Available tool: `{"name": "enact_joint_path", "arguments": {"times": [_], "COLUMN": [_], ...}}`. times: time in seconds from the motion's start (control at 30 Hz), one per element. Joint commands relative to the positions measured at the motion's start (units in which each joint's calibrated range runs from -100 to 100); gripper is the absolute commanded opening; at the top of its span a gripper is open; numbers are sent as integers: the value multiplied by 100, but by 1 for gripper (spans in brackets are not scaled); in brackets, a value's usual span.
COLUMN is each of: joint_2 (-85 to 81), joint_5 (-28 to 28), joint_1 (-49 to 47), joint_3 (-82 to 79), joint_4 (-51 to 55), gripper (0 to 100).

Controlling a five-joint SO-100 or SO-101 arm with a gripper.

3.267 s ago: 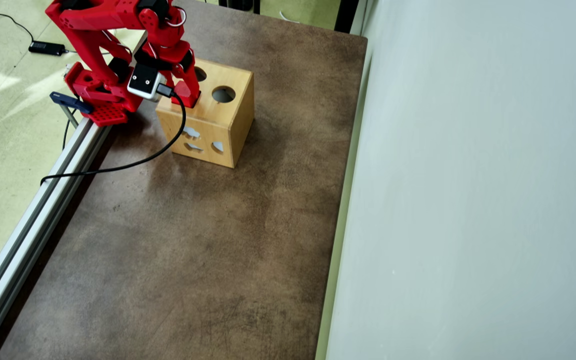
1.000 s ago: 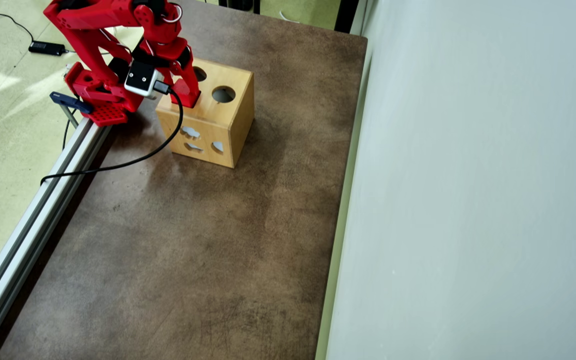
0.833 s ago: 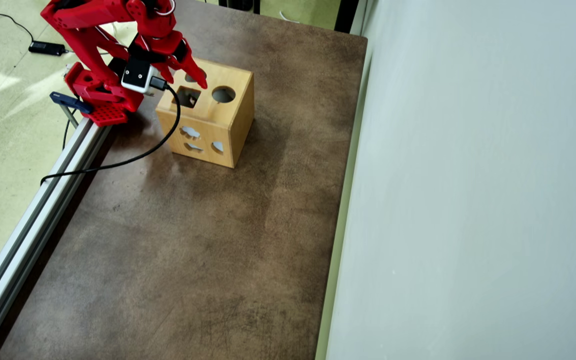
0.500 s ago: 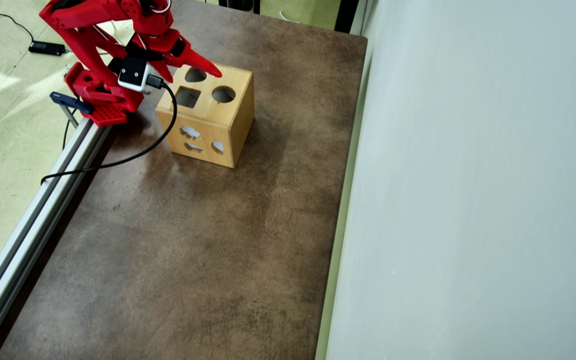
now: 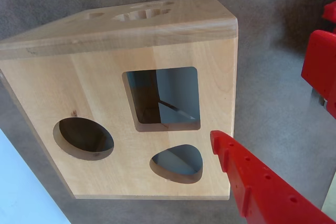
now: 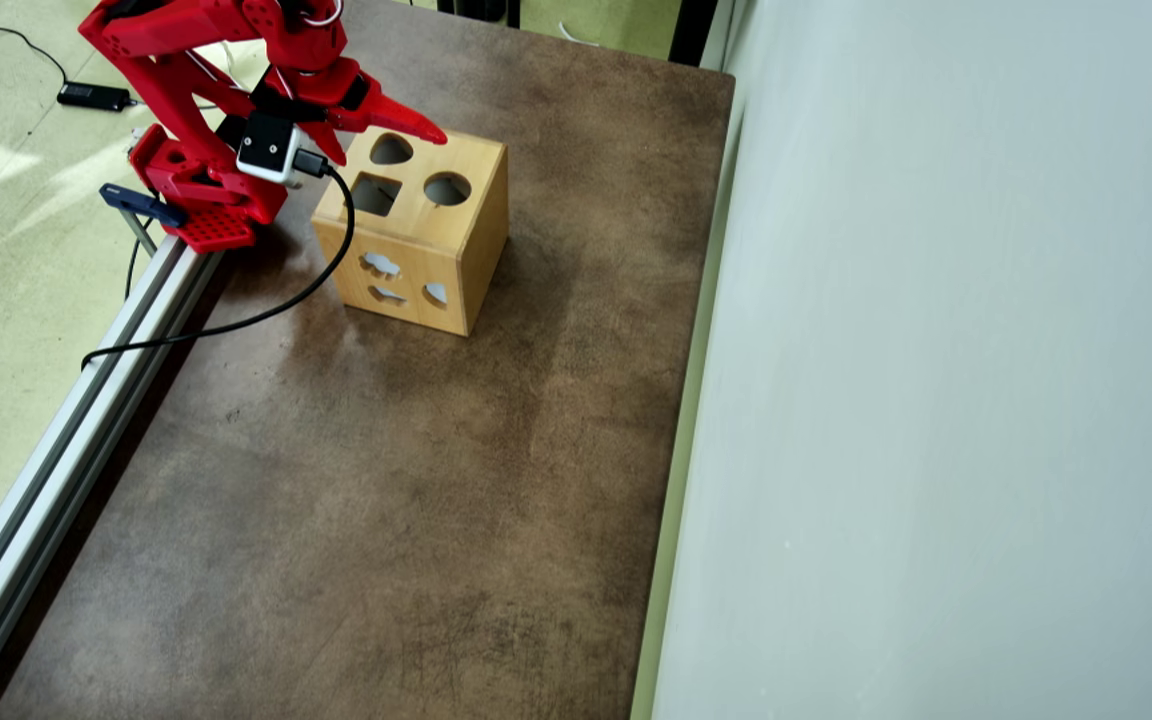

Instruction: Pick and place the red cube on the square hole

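Gripper [image 6: 391,135]: empty, its two red fingers spread apart; one finger [image 5: 257,182] crosses the lower right of the wrist view, the other shows at that view's right edge.
Gripper position: raised above the far left corner of the wooden box [image 6: 416,225] in the overhead view, touching nothing.
Square hole [image 5: 164,98]: directly ahead of the gripper in the wrist view, uncovered, dark inside with a pale wall showing through; in the overhead view [image 6: 376,194] it lies just below the fingertips.
Teardrop hole [image 5: 177,162]: beside the near finger's tip in the wrist view, closest of the three cut-outs to it.
Round hole [image 5: 84,138]: farthest from the fingers, on the left of the wrist view.
Red cube: not visible in either view; whether it lies inside the box cannot be told.
Table [image 6: 386,480]: brown, mottled, the box standing on it.
Black cable [image 6: 266,318]: runs from the wrist camera [image 6: 268,148] down past the box's left side.
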State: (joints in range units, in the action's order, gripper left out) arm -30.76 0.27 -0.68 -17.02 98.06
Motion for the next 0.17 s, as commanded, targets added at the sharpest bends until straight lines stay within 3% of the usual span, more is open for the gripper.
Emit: {"name": "enact_joint_path", "arguments": {"times": [0.0,0.13], "joint_2": [-232,-775], "joint_5": [-20,-15], "joint_1": [-28,-51], "joint_3": [74,47], "joint_4": [-23,-23], "gripper": [70,70]}}
